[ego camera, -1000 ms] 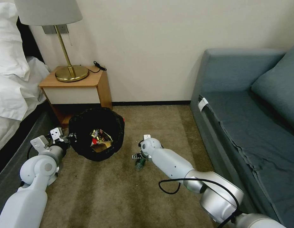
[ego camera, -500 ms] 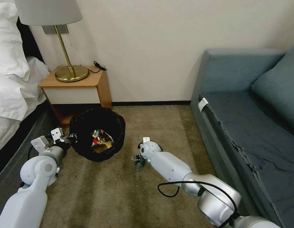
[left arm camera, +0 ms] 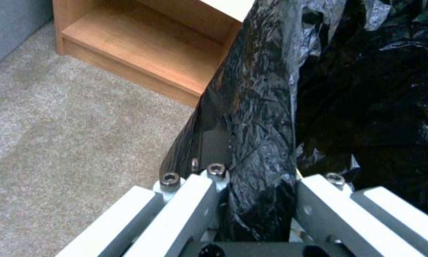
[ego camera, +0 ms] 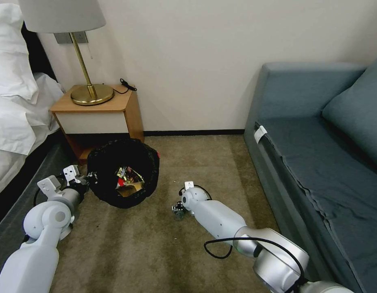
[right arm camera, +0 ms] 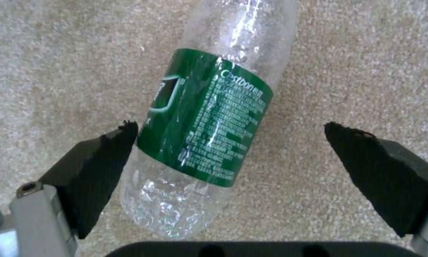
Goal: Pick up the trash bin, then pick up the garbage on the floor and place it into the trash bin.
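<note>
The trash bin (ego camera: 123, 173), lined with a crinkled black bag, stands on the carpet in front of the nightstand, and coloured wrappers (ego camera: 128, 181) lie inside it. My left gripper (ego camera: 81, 179) is shut on its near-left rim; in the left wrist view the bag-covered rim (left arm camera: 259, 135) runs between the fingers (left arm camera: 209, 178). A piece of garbage, a clear bottle with a green label (right arm camera: 209, 114), lies on the carpet. My right gripper (right arm camera: 230, 127) is open and straddles it, with one black pad (right arm camera: 105, 157) touching its side. From the head camera, the bottle (ego camera: 179, 213) peeks out under my right gripper (ego camera: 178, 208).
A wooden nightstand (ego camera: 115, 110) with a brass lamp (ego camera: 90, 93) stands behind the bin. The bed (ego camera: 13, 114) is at the left and a blue-grey sofa (ego camera: 318, 162) at the right. Open carpet (ego camera: 139, 248) lies in front of me.
My right gripper has dropped lower over the bottle and drawn slightly nearer. The left gripper keeps its hold on the bin's rim, and the bin has barely shifted.
</note>
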